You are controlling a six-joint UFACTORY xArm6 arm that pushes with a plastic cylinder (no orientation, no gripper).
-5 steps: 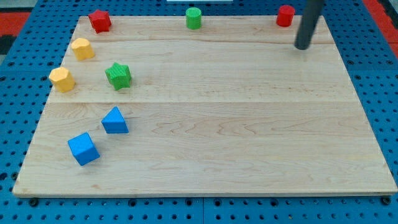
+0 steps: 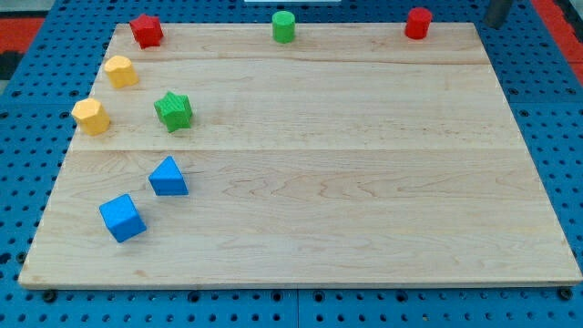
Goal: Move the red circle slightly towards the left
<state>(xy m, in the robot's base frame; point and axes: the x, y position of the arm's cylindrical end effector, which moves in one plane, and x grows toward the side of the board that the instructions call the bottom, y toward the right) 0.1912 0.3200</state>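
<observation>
1. My tip (image 2: 494,22) poking in at the view's top right corner, just off the tabletop (image 2: 319,182); plain rod end, so spread or pressed together: can't tell.
2. Red circle (image 2: 418,23) near, left of the tip, not touching, on the tabletop's top edge.
3. Further left along that edge: green circle (image 2: 284,26), then red star (image 2: 146,30).
4. Way off, down-left: upper yellow block (image 2: 120,70), lower yellow block (image 2: 90,116), green star (image 2: 173,110), blue triangle (image 2: 168,177), blue cube (image 2: 121,218).

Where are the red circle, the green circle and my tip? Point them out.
red circle (image 2: 418,23), camera view, on its front side face.
green circle (image 2: 284,26), camera view, on its front side face.
my tip (image 2: 497,20), camera view, on the rod's lowest visible end, right of the red circle.
</observation>
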